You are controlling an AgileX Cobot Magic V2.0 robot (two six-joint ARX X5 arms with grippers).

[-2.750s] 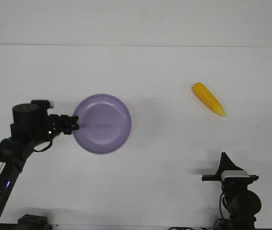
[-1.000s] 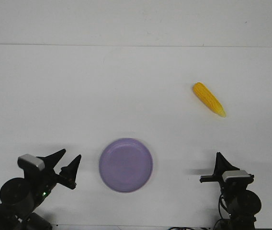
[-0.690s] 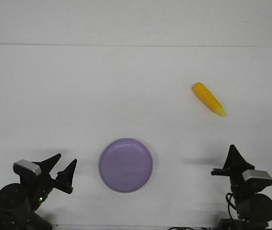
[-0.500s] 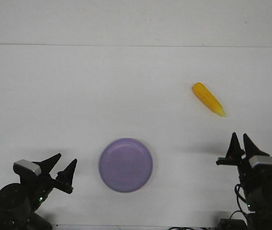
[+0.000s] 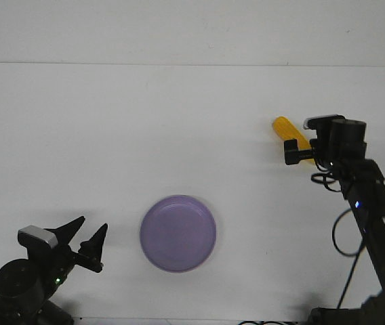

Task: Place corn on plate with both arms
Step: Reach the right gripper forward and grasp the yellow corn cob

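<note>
Front view: round glossy plate (image 5: pixel 178 233), left fingers (image 5: pixel 87 237) spread empty; right fingers (image 5: pixel 294 152) over tapered corn (image 5: pixel 285 127), grip unclear.

plate (image 5: pixel 177 233): round, lavender, flat on the table at 6 o'clock.
corn (image 5: pixel 286 128): yellow, at 2 o'clock, partly hidden.
</note>
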